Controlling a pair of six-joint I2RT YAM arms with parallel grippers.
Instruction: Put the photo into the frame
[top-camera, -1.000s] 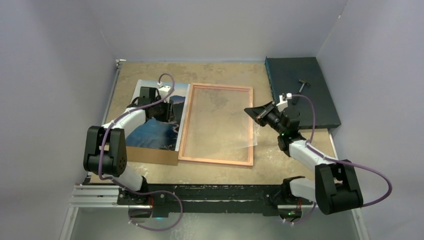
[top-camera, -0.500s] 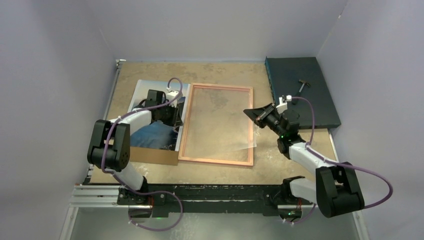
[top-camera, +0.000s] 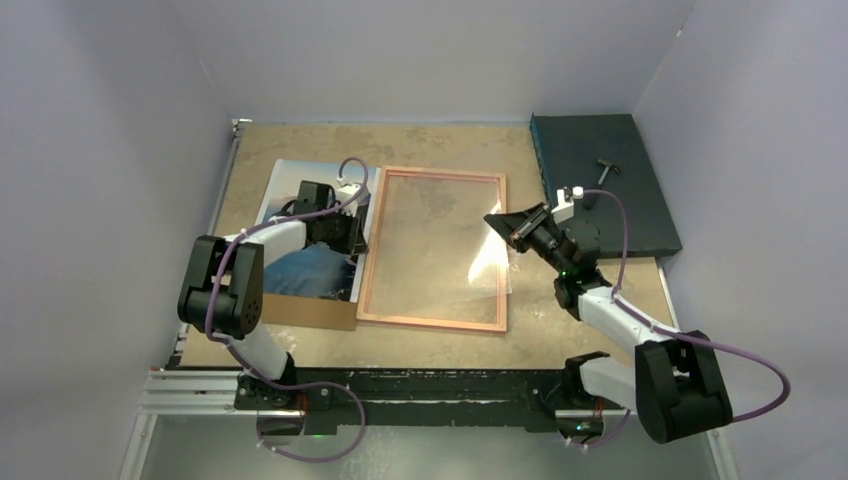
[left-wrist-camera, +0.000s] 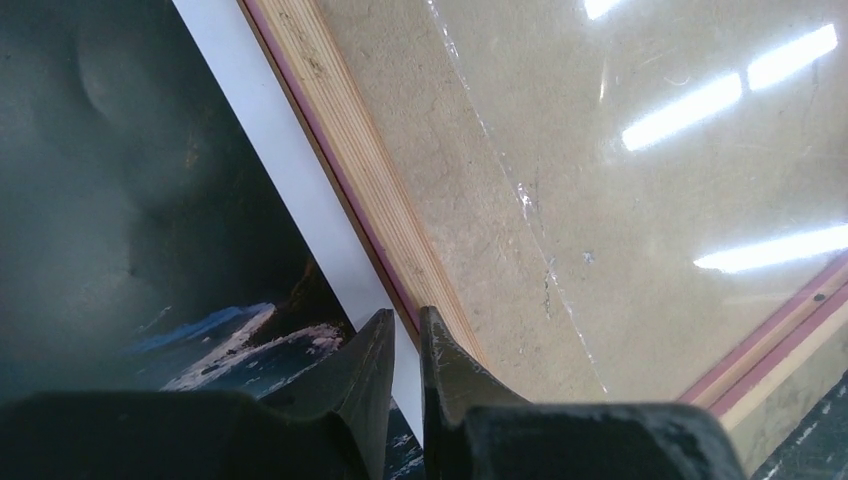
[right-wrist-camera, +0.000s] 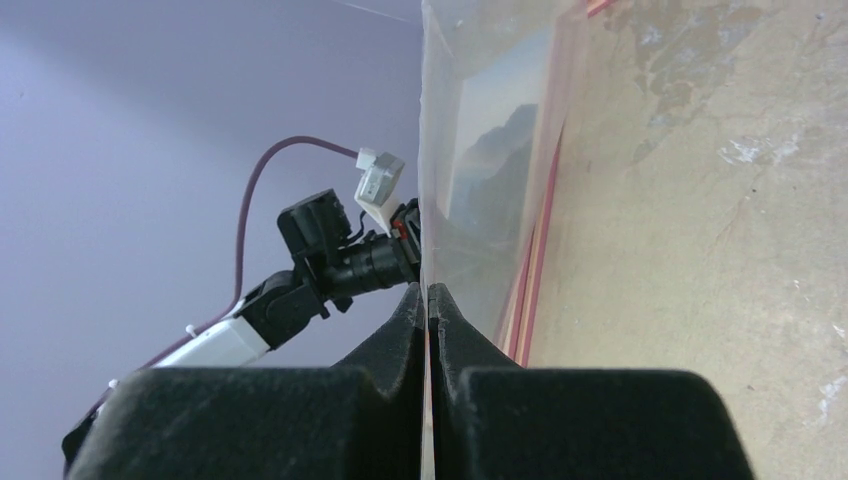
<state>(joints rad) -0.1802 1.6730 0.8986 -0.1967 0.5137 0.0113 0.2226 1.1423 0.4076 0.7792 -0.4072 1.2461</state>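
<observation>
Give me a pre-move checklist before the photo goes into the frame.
1. Clear pane raised off the frame: ok, right gripper is shut on its edge and holds it tilted up.
2. Left gripper on the photo: ok, at its white border.
3. Photo firmly pinched: not yet.
4. Frame opening bare under the clear pane: ok, only tabletop shows through.
5. Backing board outside the frame: ok, under the photo.

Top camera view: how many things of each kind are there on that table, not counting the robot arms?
photo: 1
picture frame: 1
clear pane: 1
brown backing board: 1
dark flat box: 1
small tool on the box: 1
Total: 6
</observation>
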